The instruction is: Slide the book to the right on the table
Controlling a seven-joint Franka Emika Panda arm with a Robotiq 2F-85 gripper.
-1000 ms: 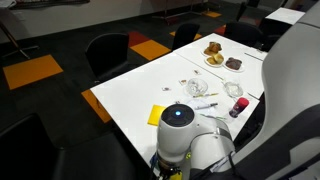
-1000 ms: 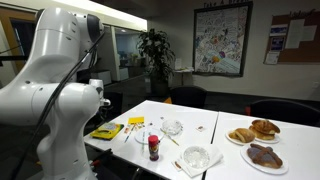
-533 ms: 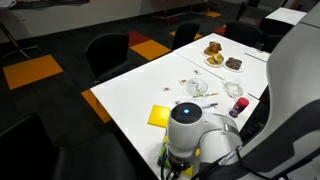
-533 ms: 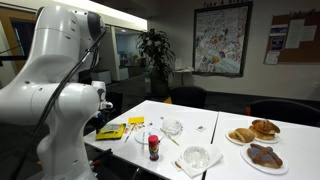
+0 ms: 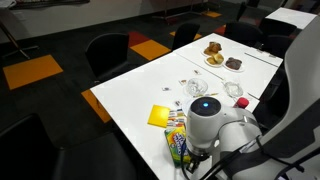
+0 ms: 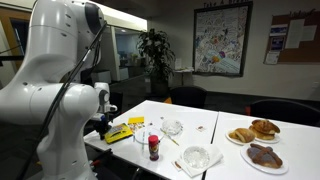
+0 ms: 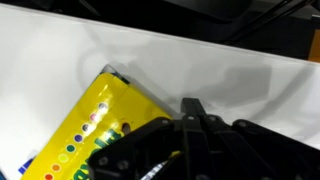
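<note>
On my exterior feed the arm (image 6: 60, 90) fills the left side, bent down over the near corner of the table (image 6: 195, 120). Just right of the wrist lies the book (image 6: 118, 131), flat on the white top close to the table's edge, with its yellow side up. Beside it, a little further in, sits a small yellow pad (image 6: 136, 121). The two are close, but I cannot tell whether they touch.

Further right stands a small bottle (image 6: 153, 148) with a red cap, upright. Next comes a clear bowl (image 6: 196, 157) near the front edge. At the far right are three plates of pastries (image 6: 263, 156), grouped together and well apart from the book.

In the wrist view the book (image 7: 85, 135) takes the lower left, lying at an angle, with rows of coloured dots printed on the yellow side. The gripper (image 7: 190, 105) comes up from the bottom edge just right of it, and its dark body overlaps the book's right side. From this angle I see one dark finger (image 7: 190, 112) pointing up. I cannot tell how far apart the jaws stand, nor whether they touch the book. To the right is bare white tabletop.
</note>
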